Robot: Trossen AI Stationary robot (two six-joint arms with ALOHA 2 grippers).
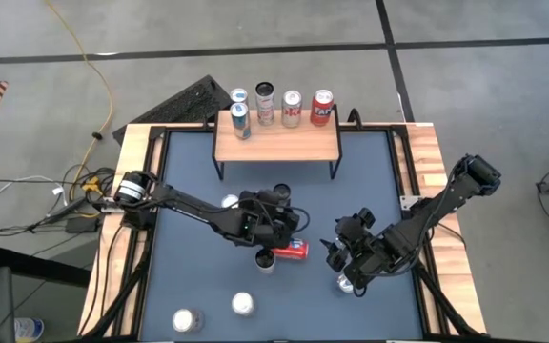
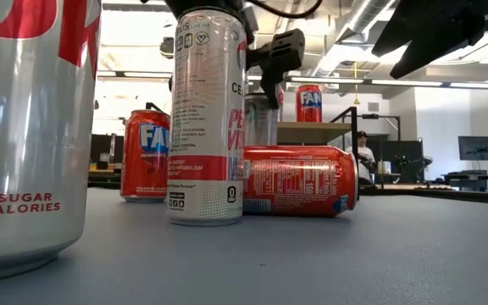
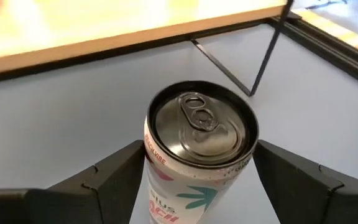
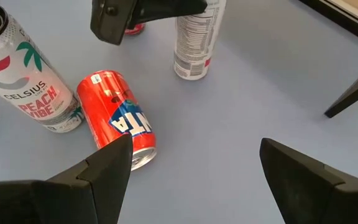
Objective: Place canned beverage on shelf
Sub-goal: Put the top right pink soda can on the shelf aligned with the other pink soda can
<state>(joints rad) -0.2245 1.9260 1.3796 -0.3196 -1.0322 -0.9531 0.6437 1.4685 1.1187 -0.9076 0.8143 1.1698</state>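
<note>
Between left pincer [image 3: 194, 180] fingers stands a Celsius can [image 3: 201, 140].

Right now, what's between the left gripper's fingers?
In the left wrist view, an upright Celsius can stands between the left gripper's open fingers, unclamped.

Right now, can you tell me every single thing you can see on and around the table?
shelf: one, light wood top, black legs, far end of the table.
shelf cans: five, silver, blue and red, upright along its far edge.
tall cans: two, white and silver, upright mid-table.
lying can: one, red, on its side beside a tall can.
other upright cans: four, silver tops, spread over the table.
keyboard: one, black, behind the table.
person: one, far back in the room.
left gripper: open, fingers either side of a tall can.
right gripper: open, low over the table's right side.
</note>
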